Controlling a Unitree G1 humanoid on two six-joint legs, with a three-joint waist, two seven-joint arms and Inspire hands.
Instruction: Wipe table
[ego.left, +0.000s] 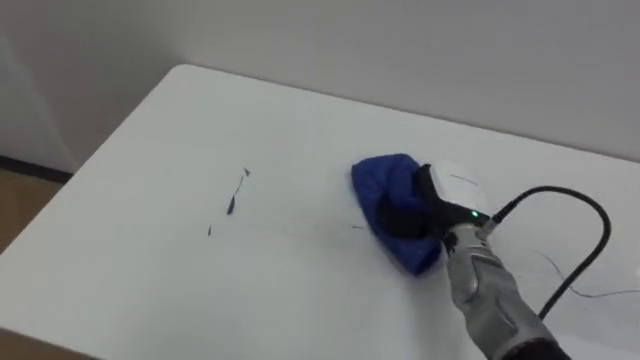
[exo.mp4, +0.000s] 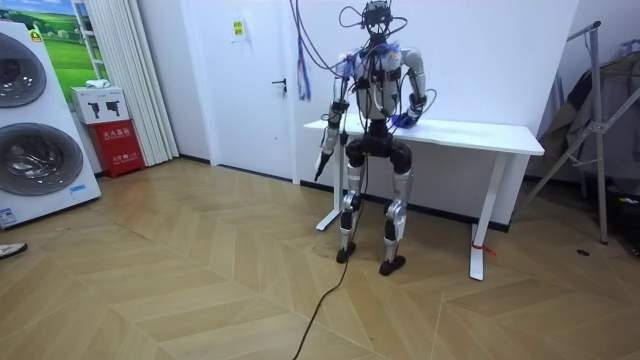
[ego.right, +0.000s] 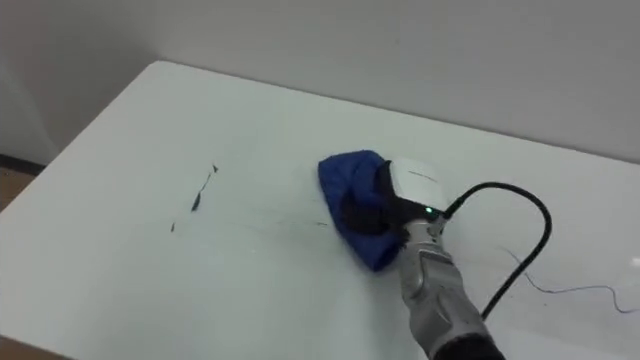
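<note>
A crumpled blue cloth (ego.left: 385, 182) lies on the white table (ego.left: 200, 120), right of its middle. My right hand (ego.left: 440, 200) comes in from the lower right and rests on top of the cloth, its dark fingers (ego.left: 400, 216) curled into the fabric. Short dark marks (ego.left: 237, 190) stain the tabletop a little way left of the cloth. In the room view I stand upright at the table (exo.mp4: 480, 135), near the end on that view's left, and my left hand (exo.mp4: 322, 160) hangs down by my side, away from the tabletop.
Thin pen lines (ego.left: 585, 290) cross the table at the far right. The table's left edge drops to the wooden floor (ego.left: 20, 200). In the room view, washing machines (exo.mp4: 30, 130) and a red box (exo.mp4: 120, 145) stand far left, a metal rack (exo.mp4: 600, 120) at the right.
</note>
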